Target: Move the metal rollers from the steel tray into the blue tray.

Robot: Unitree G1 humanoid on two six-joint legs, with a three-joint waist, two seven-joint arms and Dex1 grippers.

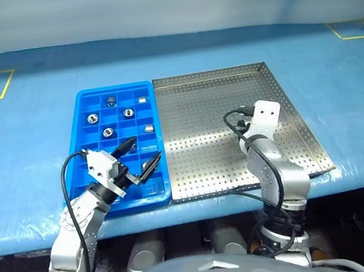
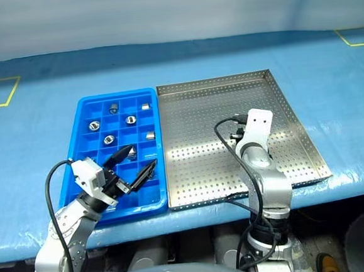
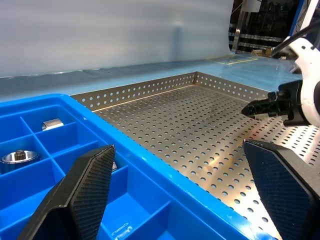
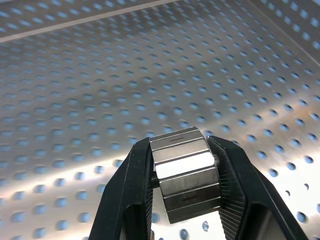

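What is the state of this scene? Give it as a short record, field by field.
right gripper: shut on one metal roller, held above the steel tray
left gripper: open, holding nothing, over the near end of the blue tray
rollers in blue tray: at least seven, each in its own compartment, mostly in the far half
steel tray floor: no loose rollers visible
trays: side by side, blue tray on the robot's left
surface: blue-covered table

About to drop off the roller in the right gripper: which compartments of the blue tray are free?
The bright blue gridded plastic tray holds at least seven metal rollers in its far and middle rows. The near rows look bare, but the open left gripper hovers there. The perforated steel tray floor is bare around the right gripper, shut on a roller.
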